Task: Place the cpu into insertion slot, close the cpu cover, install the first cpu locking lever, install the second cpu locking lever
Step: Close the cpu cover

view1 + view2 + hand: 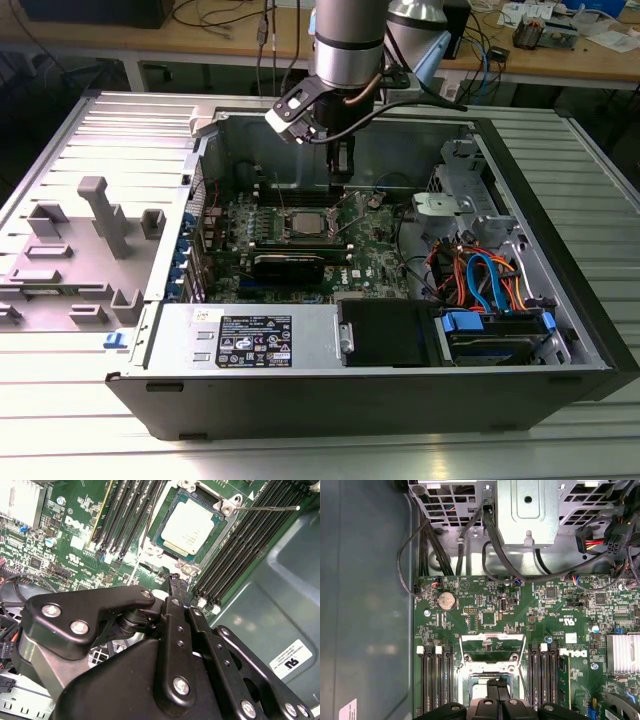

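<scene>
The cpu (187, 527) lies flat in the insertion slot (156, 520) on the green board, its dull silver top facing up. The cpu cover (492, 638), a thin silver frame with a window, stands swung open beside the slot on the drive cage side. One thin locking lever (265, 508) sticks out sideways from a corner of the socket, unlatched. My gripper (174, 582) hangs just above the socket's edge with its fingers pressed together and nothing between them. In the exterior view the gripper (340, 185) points down into the open case, right behind the slot (303, 222).
Long black memory slots (240, 545) flank the socket on both sides. A metal drive cage (527, 510) and black cables (490, 535) lie beyond the open cover. Coloured cables (480, 275) fill the case's right side. A grey fixture tray (80, 250) sits at the exterior view's left.
</scene>
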Tool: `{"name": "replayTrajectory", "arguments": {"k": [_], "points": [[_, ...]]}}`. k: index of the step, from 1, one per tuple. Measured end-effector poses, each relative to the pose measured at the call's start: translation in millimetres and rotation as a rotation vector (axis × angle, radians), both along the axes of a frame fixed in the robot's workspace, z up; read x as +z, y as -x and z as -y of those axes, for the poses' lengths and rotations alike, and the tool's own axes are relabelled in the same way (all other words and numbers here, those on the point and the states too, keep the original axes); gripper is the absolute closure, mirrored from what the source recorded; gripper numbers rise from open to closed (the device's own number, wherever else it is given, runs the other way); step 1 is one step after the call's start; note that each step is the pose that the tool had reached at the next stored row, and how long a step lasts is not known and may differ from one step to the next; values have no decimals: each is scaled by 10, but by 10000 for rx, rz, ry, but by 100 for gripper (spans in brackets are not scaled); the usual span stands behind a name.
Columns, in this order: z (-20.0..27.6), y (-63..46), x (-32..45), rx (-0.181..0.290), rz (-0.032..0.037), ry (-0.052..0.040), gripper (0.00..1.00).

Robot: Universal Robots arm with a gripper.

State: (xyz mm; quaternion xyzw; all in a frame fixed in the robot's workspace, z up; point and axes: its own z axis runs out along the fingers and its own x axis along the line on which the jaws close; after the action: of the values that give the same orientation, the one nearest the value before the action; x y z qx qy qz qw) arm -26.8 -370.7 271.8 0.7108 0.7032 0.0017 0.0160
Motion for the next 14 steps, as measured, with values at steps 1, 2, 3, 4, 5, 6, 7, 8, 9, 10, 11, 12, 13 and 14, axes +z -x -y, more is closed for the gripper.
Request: {"name": "replayTrajectory", "arguments": {"k": [1, 2, 3, 4, 5, 6, 7, 8, 9, 10, 11, 12, 13, 14], "points": [[0, -6, 0, 0, 0, -1, 89], [0, -15, 0, 0, 0, 0, 89], [0, -22, 0, 0, 0, 0, 89], [0, -32, 0, 0, 0, 0, 89], [0, -40, 0, 0, 0, 0, 89], [0, -48, 0, 0, 0, 0, 89], [0, -59, 0, 1, 0, 0, 89], [0, -67, 0, 1, 0, 0, 89], [0, -73, 0, 1, 0, 0, 89], [0, -81, 0, 0, -1, 0, 89], [0, -89, 0, 0, 0, 0, 89], [0, -100, 0, 1, 0, 0, 89], [0, -110, 0, 0, 1, 0, 89], [0, -119, 0, 0, 0, 0, 89]]}}
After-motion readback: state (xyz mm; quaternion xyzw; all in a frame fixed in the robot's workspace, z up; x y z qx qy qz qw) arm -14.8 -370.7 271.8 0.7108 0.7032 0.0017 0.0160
